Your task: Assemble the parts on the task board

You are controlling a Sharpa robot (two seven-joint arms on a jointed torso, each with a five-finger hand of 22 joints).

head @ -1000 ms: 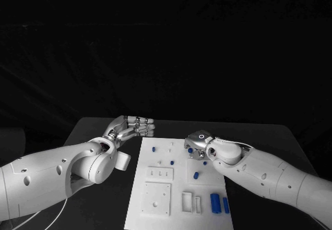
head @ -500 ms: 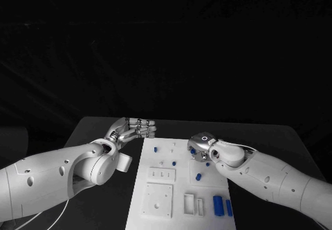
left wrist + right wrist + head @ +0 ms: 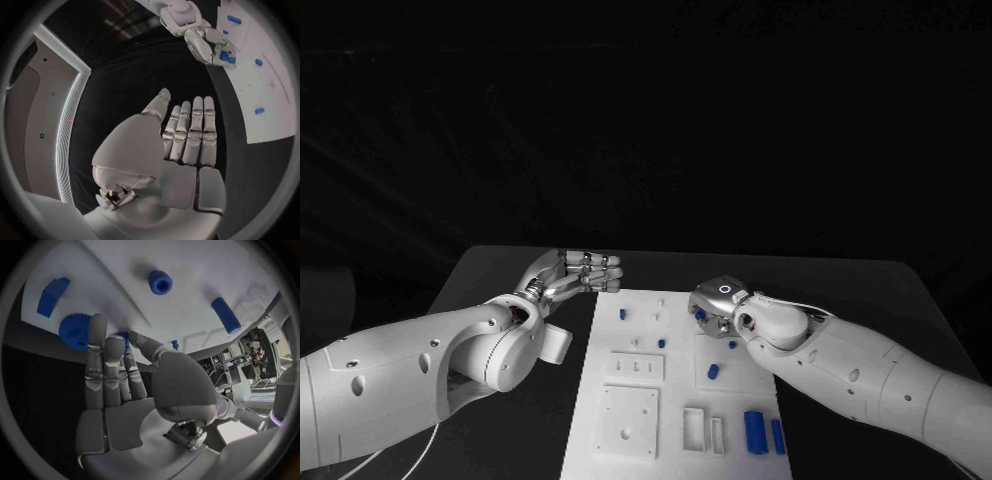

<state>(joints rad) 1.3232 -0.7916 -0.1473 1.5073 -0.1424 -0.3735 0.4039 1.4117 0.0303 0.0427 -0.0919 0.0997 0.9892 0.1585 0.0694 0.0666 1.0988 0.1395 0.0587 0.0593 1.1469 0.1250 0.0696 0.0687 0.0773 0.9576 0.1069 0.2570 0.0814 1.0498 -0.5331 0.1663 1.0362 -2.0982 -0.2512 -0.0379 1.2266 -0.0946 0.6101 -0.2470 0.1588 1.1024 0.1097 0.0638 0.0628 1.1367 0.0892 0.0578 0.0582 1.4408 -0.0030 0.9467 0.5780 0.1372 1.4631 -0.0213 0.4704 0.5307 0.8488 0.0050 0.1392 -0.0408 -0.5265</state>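
The white task board [image 3: 635,398] lies in the middle of the table. Several small blue parts rest on it, among them a peg [image 3: 623,312], a short piece [image 3: 714,370] and two long bars [image 3: 756,430]. My right hand [image 3: 720,303] hovers over the board's far right part, thumb and fingers pinching a round ridged blue part [image 3: 74,333], also visible as the round blue part [image 3: 224,56]. My left hand [image 3: 583,270] is beside the board's far left corner, off the board. The left hand [image 3: 187,135] has its fingers stretched out side by side and holds nothing.
The board carries raised white blocks and slots [image 3: 635,365] at its middle and near end. Around the right hand lie a blue block [image 3: 52,296], a blue knob [image 3: 160,282] and a blue rod [image 3: 225,315]. Dark table [image 3: 502,270] flanks the board on both sides.
The whole picture has shifted a little, so the camera moved. Both hands keep nearly the same place against the board, and the right hand still has the blue part.
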